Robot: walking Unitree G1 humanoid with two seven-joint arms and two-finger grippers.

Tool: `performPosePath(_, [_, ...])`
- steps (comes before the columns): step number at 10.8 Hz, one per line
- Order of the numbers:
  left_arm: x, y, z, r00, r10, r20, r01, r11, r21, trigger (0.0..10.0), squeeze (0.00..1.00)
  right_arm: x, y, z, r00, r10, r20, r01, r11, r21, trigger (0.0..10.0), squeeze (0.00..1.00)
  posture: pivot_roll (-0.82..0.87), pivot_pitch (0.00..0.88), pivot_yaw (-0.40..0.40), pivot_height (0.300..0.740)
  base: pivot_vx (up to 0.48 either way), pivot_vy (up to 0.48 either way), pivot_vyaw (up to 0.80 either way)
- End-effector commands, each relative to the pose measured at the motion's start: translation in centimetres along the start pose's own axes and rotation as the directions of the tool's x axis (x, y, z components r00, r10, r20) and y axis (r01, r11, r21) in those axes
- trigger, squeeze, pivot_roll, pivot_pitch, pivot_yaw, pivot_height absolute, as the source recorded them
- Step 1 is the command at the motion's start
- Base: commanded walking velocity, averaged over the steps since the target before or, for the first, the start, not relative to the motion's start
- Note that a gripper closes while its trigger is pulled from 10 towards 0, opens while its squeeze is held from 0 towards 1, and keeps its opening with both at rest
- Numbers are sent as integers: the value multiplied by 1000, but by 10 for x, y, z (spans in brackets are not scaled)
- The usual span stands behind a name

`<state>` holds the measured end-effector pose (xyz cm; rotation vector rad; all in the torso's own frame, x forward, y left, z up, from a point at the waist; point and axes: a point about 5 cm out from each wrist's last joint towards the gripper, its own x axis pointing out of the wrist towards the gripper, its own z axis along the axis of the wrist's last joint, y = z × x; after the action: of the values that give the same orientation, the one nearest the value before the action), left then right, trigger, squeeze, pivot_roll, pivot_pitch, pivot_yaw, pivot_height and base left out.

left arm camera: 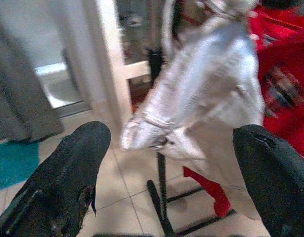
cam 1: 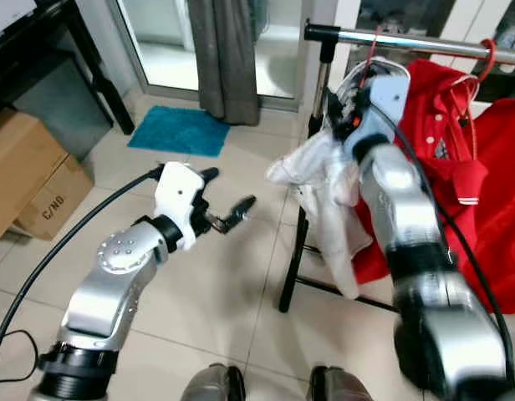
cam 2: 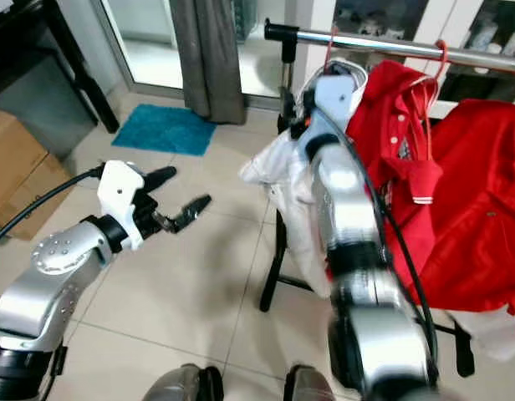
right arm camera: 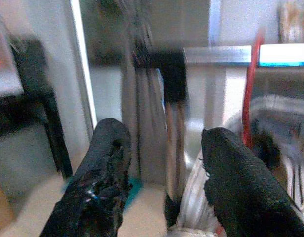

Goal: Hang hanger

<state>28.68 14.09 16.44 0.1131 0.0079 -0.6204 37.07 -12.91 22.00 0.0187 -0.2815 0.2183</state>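
One red hanger (cam 2: 331, 52) hooked over rail (cam 2: 391, 43), white shirt (cam 2: 278, 188) draped; both tools released, fingers apart.

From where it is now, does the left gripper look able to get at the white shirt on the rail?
Probably yes. The left gripper, jaws open, points toward the white shirt across bare floor tiles. The right arm is beside the shirt, though, and may crowd it.

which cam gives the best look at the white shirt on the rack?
Left wrist view: the white shirt hangs unobstructed between the open left gripper fingers. In the eye views the right arm covers part of it. The right wrist view catches just a blurred strip of white fabric behind the right gripper.
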Motion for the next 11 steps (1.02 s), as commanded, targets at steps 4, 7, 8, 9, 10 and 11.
performPosePath(4, [-4, 7, -16, 978, 209, -1, -209, 978, -25, 10000, 271, -54, 10, -7, 999, 44, -5, -43, 997, 69, 10000, 1000, -91, 13, 88, 740, 0, 0, 0])
performPosePath(7, [-3, 5, -21, 967, 254, -10, -254, 967, 11, 10000, 267, -88, 17, -37, 986, 20, -165, 0, 993, 117, 10000, 1000, -76, 0, 68, 740, 0, -281, 146])
performPosePath(8, [-1, 5, -19, 968, 251, 0, -250, 968, 21, 10000, 271, -83, 15, -36, 988, -17, -151, 32, 994, 101, 10000, 1000, -75, 0, 69, 740, 0, -296, 800])
performPosePath(9, [1, 6, -18, 967, 254, 3, -254, 967, 24, 10000, 267, -78, 13, -33, 991, -31, -132, 40, 997, 64, 10000, 1000, -67, 0, 73, 740, 0, -296, 794])
performPosePath(10, [1, 6, -18, 967, 254, 4, -254, 967, 25, 10000, 263, -77, 13, -31, 994, -48, -97, 57, 994, 91, 10000, 1000, -64, 0, 74, 740, 0, -296, 775])
performPosePath(11, [2, 6, -18, 968, 251, 4, -251, 968, 31, 10000, 267, -77, 11, -30, 993, -88, -79, 95, 992, 85, 10000, 1000, -64, 0, 74, 740, 0, -300, 587])
